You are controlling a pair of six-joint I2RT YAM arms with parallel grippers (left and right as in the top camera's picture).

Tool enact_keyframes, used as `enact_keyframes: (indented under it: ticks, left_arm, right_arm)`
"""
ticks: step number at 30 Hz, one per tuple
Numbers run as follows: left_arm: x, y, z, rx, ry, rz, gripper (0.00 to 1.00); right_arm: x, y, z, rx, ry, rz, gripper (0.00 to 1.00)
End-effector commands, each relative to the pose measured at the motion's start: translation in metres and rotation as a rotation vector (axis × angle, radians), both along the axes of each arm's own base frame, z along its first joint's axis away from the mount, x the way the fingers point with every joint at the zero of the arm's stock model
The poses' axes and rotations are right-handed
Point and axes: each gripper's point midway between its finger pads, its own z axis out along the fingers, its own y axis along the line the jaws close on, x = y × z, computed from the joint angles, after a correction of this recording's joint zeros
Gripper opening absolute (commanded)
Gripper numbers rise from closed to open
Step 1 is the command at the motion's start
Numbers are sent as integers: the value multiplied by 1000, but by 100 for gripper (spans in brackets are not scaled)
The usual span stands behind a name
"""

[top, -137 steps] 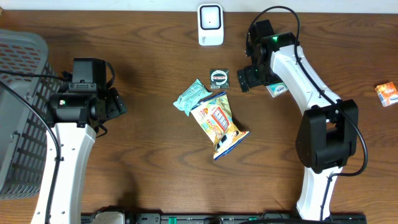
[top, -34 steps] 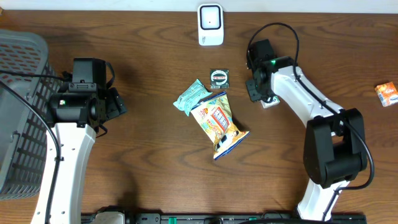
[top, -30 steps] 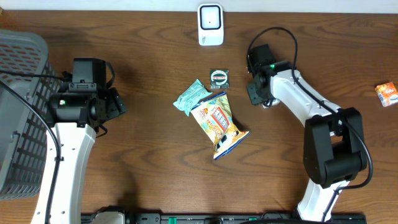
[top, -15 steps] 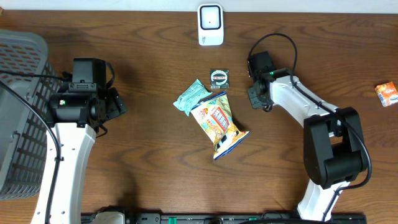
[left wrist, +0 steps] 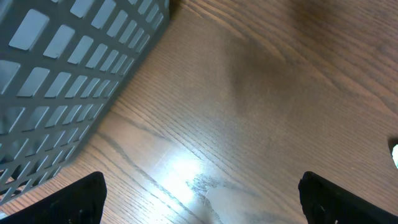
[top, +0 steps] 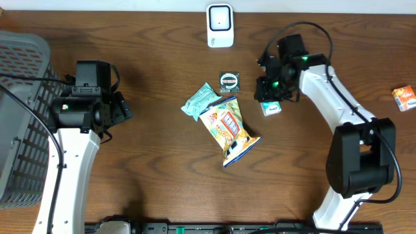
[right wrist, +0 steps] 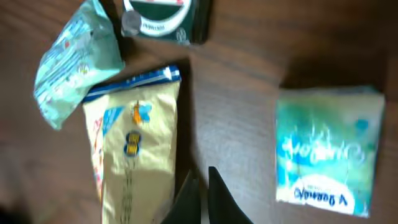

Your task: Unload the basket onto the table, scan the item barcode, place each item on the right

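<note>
The teal-and-white packet (top: 271, 108) lies flat on the wooden surface (top: 162, 175), just right of the yellow snack bag (top: 229, 130) and well below the white scanner (top: 220, 26) at the far edge. In the right wrist view the packet (right wrist: 329, 152) is nearly square. Its slightly longer side runs up and down the frame, a little tilted, with a line of print along its lower edge. The right gripper (right wrist: 202, 190) has its fingers pressed together on nothing and stands beside the packet, apart from it; overhead, it hangs (top: 268, 91) just above the packet. The left gripper (left wrist: 202, 196) is spread wide over bare wood near the grey basket (left wrist: 56, 74). A mint-green pouch (top: 200, 101) and a dark green packet (top: 229, 80) lie close to the snack bag.
</note>
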Motion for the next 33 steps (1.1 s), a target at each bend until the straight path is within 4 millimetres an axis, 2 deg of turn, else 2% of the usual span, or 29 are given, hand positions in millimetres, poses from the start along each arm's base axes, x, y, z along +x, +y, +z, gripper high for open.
enact_keyframes:
  ticks: [1,7,10,16,19,25,28,33]
  left_arm:
    - [-1,4,1,22,4,4,98]
    - [-1,4,1,22,4,3,97]
    - [-1,4,1,22,4,3,98]
    - [-1,4,1,22,4,4,98]
    - [-1,4,1,22,4,3,98]
    - [-1,4,1,22,4,3,98]
    - [-1,4,1,22,4,4,98]
    - [-1,4,1,22,4,3,98]
  right_arm:
    - [-7,-17,-15,-15,39,-22,1]
    - [1,-51,-27,-278,-17,-38,35]
    - [2,-56,-29,-452,-61,-10,45]
    - [-2,-49,-28,-705,-146,-35,45]
    - [-5,-46,-30,-763,-175,-29,45]
    - [-6,-46,-39,-793,-208,-26,43]
    - [-11,-46,-55,-784,-218,-26,42]
    - [-14,-47,-67,-777,-230,-29,40]
